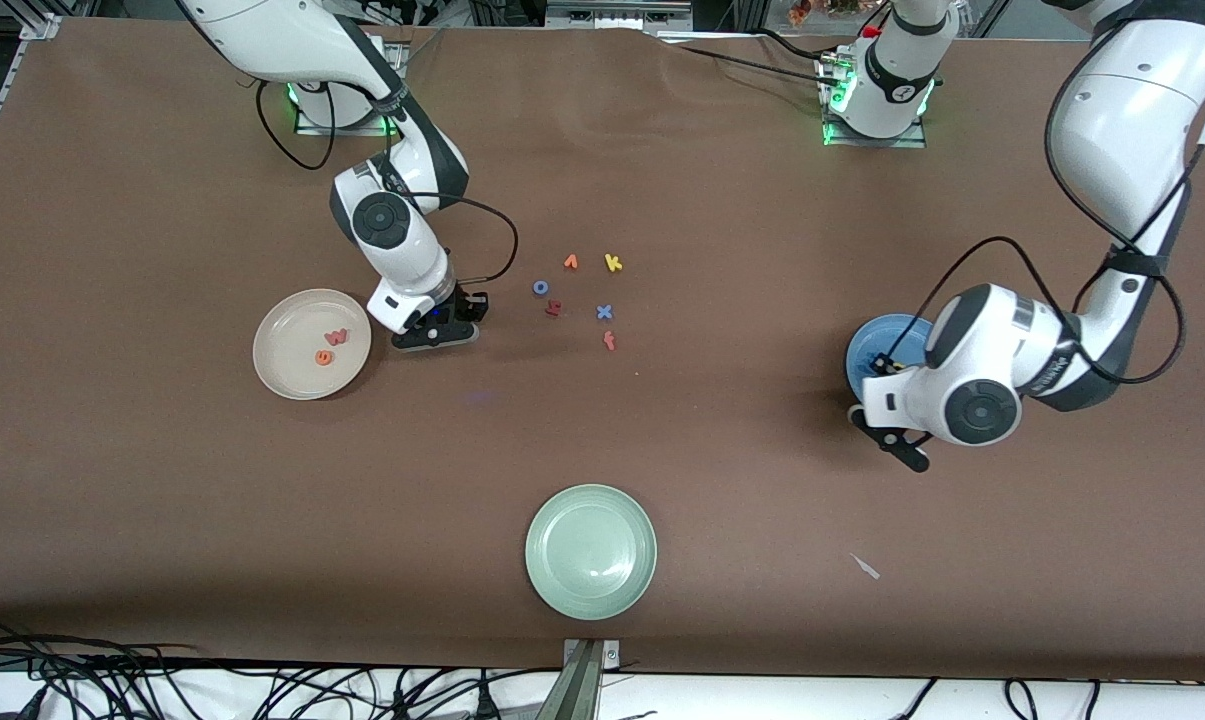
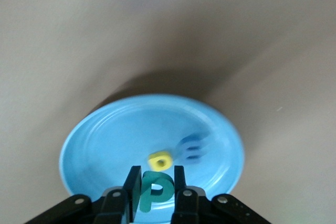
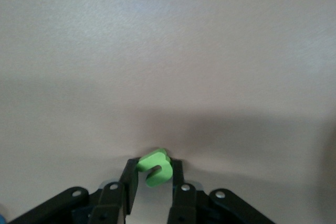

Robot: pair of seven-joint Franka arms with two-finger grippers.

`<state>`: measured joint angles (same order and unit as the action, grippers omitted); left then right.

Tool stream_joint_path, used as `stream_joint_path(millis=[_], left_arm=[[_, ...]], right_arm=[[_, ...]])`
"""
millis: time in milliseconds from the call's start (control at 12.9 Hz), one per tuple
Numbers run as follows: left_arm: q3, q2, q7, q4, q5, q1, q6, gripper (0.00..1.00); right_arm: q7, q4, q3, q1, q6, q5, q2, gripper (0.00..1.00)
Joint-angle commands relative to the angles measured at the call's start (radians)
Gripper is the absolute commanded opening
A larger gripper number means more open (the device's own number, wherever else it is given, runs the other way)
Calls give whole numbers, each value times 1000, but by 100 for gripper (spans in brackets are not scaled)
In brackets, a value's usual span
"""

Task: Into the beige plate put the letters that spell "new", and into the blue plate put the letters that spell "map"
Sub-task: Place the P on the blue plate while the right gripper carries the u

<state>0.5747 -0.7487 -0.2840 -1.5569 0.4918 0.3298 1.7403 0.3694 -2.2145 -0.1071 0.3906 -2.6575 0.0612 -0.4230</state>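
Now both arms are busy at either end of a brown table [image 1: 662, 440]. Down at the tabletop just beside the beige plate [image 1: 282, 375], the right gripper [image 3: 152, 174] has its fingers closed on the green n [image 3: 154, 167]. That plate already holds the orange e [image 1: 324, 357] and the salmon-red w [image 1: 336, 337].

Toward the left arm's end, the left gripper [image 2: 157, 184] hangs over the blue plate [image 2: 94, 140] with the teal p [image 2: 156, 192] upright between its fingers, pinched by its side edges. Below it in the plate lie the yellow a [image 2: 159, 160] and the blue m [image 2: 193, 147].

These foam letters look featherlight and squashy, so they are best pinched gently across the side edges; a hard squeeze might make them cling on release.

Spare letters [image 1: 577, 295] sit mid-table, and a pale green plate [image 1: 590, 551] lies nearest the front camera.
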Motion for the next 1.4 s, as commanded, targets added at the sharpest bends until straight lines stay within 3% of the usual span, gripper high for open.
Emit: stream_joint_path(millis=[0,233,465,775,1162,1240,1318], left_arm=[[-10,9,-29,6,-6,-6,-43,100],[-7,57,-18,29,-21,6,-85,100],[-7,121,49,28,-25,28,-142,100],[-6,196,131,24,-90,43,-215,100],[-6,314,206,14,-194,93,-292,100],[-6,334,207,15,-228,115,-310,100],[-6,366,209,15,-254,133,-318,100]], right_arm=[[-113,41,30,-25,164,-1,82,24],[-358,46,128,-48,269,0,147,24],[-553,-35,225,-81,315,0,236,24],[-616,-148,250,-145,344,0,328,30],[-618,-148,254,-145,344,2,333,30],[-618,-148,256,-145,344,2,333,40],[-616,-148,256,-145,344,2,331,58]])
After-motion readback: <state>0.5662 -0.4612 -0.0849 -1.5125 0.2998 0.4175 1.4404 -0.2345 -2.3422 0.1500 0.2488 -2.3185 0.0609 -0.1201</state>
